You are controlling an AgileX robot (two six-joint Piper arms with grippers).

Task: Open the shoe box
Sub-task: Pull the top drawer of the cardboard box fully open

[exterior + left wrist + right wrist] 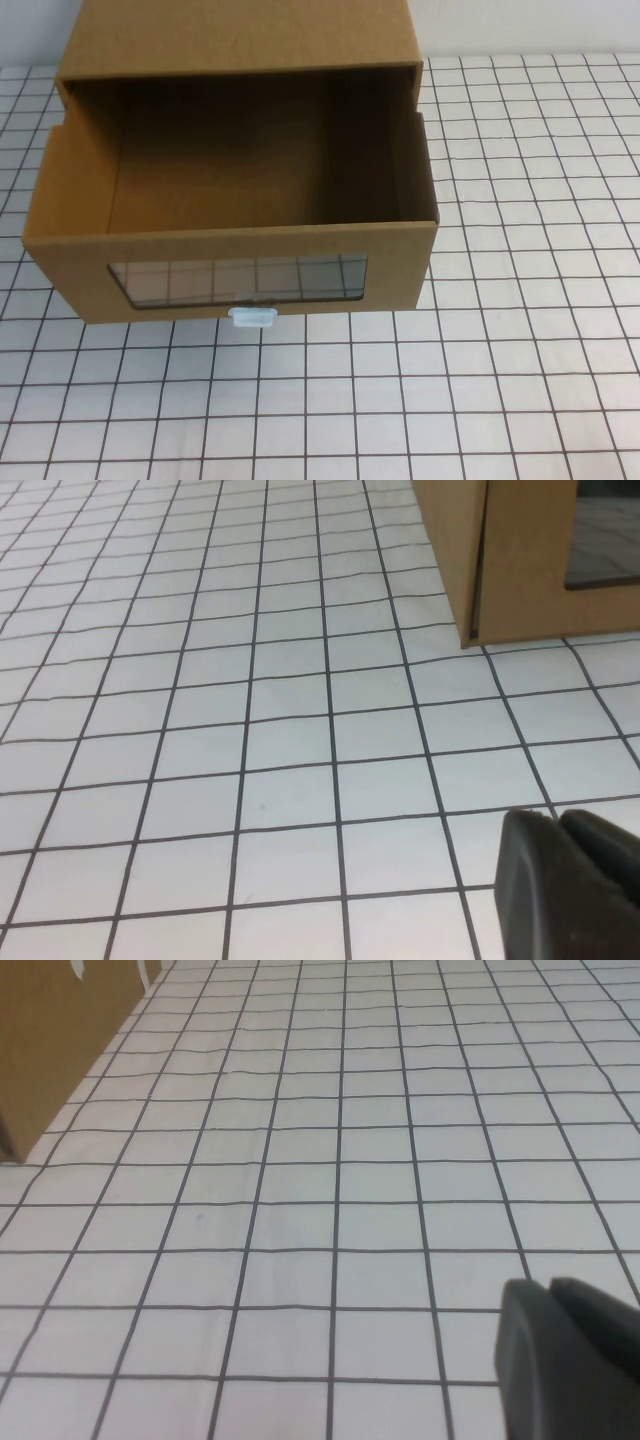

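Note:
The brown cardboard shoe box (240, 35) stands at the back left of the table in the high view. Its drawer (70, 190) is slid out toward me and looks empty inside. The drawer's front has a clear window (238, 279) and a small white pull tab (251, 317) below it. Neither arm appears in the high view. My left gripper (558, 820) is shut with nothing in it, low over the table, and a corner of the box (520, 560) lies ahead of it. My right gripper (548, 1288) is shut and empty too, well away from the box (50, 1040).
A white cloth with a black grid (500, 350) covers the whole table. Open surface stretches in front of the box and to its right. A pale wall (520, 25) runs behind the table.

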